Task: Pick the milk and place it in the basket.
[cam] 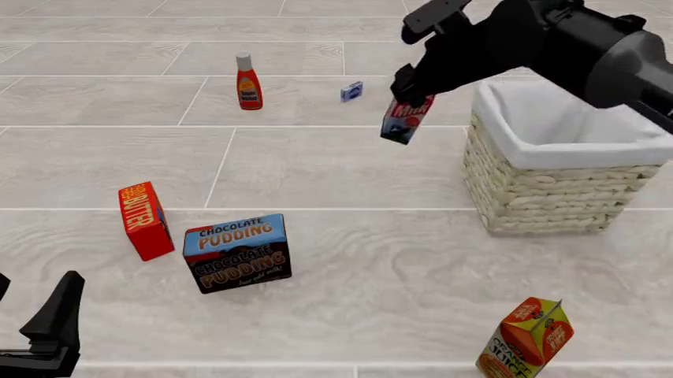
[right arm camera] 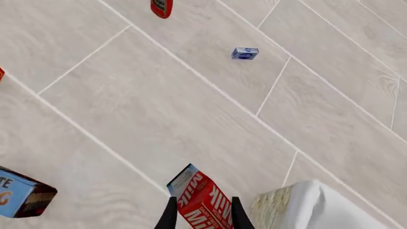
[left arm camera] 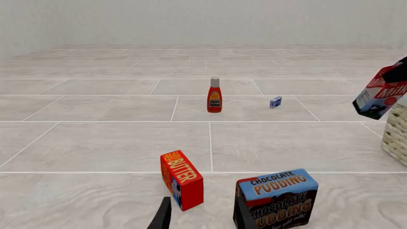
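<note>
— Where was the milk (cam: pixel 406 120) at that moment?

— You had it in the air, tilted, clamped at its red top between the jaws of your right gripper (cam: pixel 412 96), just beside the basket (cam: pixel 547 185) on its left in the front view and clear of the rim. It was a narrow carton, red above with white lettering, dark below.

— And the basket itself?

— Square, pale woven wicker, with a smooth white cloth lining folded over the rim. What little of the inside showed was only cloth.

— Your other arm?

— Your left gripper (cam: pixel 31 327) sat low at the near left, its jaws apart and holding nothing.

— What else lay on the surface?

— On the pale wood-grain planks: a red butter box (cam: pixel 145 220) lying on its side, a blue and brown chocolate pudding box (cam: pixel 236 253) just beside it, a red sauce bottle (cam: pixel 248 82) with a pale cap farther off, a small blue box (cam: pixel 351 91) near that, and an orange juice carton (cam: pixel 526 340) at the near right.
</note>
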